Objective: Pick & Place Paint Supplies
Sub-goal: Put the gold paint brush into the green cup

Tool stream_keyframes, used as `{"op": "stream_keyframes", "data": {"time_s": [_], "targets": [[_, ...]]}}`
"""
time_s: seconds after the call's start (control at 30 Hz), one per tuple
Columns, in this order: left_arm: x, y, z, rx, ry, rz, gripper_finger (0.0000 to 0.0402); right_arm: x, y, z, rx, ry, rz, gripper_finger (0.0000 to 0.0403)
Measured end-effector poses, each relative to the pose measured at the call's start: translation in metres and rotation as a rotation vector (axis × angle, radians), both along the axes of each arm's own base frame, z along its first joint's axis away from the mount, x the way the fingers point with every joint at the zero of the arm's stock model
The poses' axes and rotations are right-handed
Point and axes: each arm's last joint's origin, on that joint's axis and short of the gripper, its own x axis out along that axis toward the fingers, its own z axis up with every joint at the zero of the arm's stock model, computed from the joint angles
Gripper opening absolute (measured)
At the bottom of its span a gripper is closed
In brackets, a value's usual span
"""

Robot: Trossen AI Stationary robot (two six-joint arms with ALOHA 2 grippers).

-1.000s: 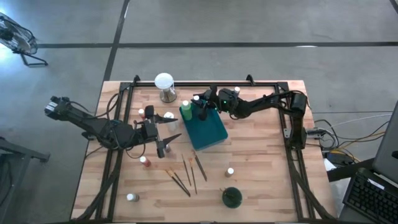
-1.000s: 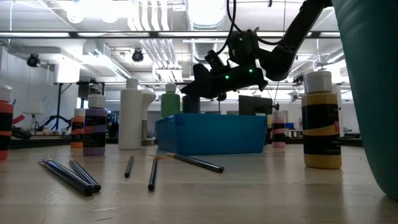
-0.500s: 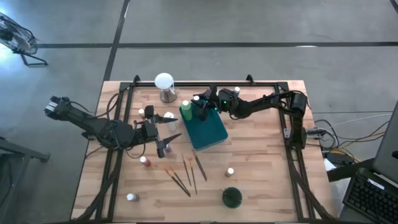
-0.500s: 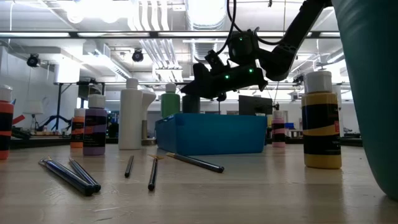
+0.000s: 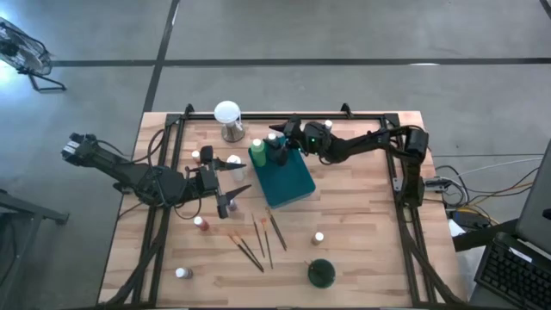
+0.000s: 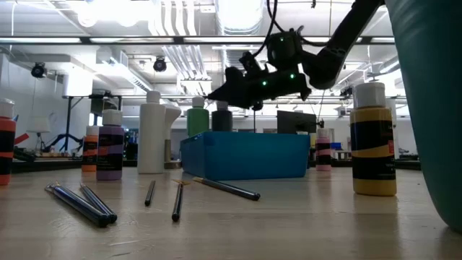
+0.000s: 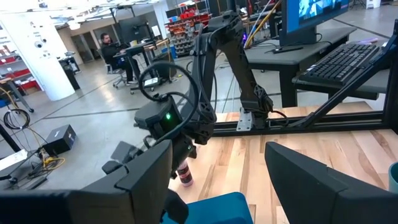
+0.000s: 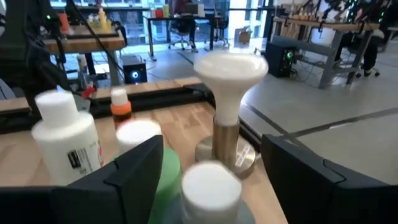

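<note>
High view: The teal tray (image 5: pixel 285 178) lay on the desk (image 5: pixel 362 215) near its centre. One dark, white-capped bottle (image 5: pixel 277 148) stood in the tray's far corner. One larger green bottle (image 5: pixel 257 152) stood inside the tray, near its rim. My right gripper (image 5: pixel 277 136) hovered above the dark bottle, fingers spread wide and holding nothing. My left gripper (image 5: pixel 231 186) waited beside the tray, fingers apart and empty. Loose on the desk I counted about five brushes (image 5: pixel 258 237), a green cup (image 5: pixel 321 272) at the near edge, and six small bottles and a larger white one; one small bottle (image 5: pixel 318 237) stood near the brushes. The white globe (image 5: pixel 227 114) stood at the far edge.

Low view: The tray showed one dark bottle rising above its rim, with the green bottle just beside it. My right gripper hung above both, clear of the caps. Five brushes lay in front of the tray. A yellow bottle (image 6: pixel 372 141) stood close to the camera.

Right wrist view: My fingers (image 8: pixel 138 163) stood wide apart over one white cap. The globe stood beyond.
</note>
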Motion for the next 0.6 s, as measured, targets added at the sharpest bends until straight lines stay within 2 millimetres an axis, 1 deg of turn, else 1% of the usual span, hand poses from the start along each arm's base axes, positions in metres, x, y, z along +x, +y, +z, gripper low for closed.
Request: {"op": "stream_keyframes", "data": {"time_s": [0.1, 0.27, 0.47, 0.6], "targets": [[0.0, 0.0, 0.0, 0.0, 0.0, 0.0, 0.0262, -0.003, 0.002, 0.014, -0.018, -0.004, 0.009, 0.0257], [0.0, 0.0, 0.0, 0.001, 0.0, 0.0, 0.0262, -0.015, 0.01, 0.046, -0.074, 0.01, 0.022, 0.0238], [0.0, 0.0, 0.0, 0.016, 0.008, -0.001, 0.0262, -0.038, 0.025, 0.087, -0.123, 0.061, 0.046, 0.0219], [0.0, 0.0, 0.0, 0.014, 0.008, -0.009, 0.0262, -0.057, 0.038, 0.11, -0.136, 0.096, 0.07, 0.0209]]}}
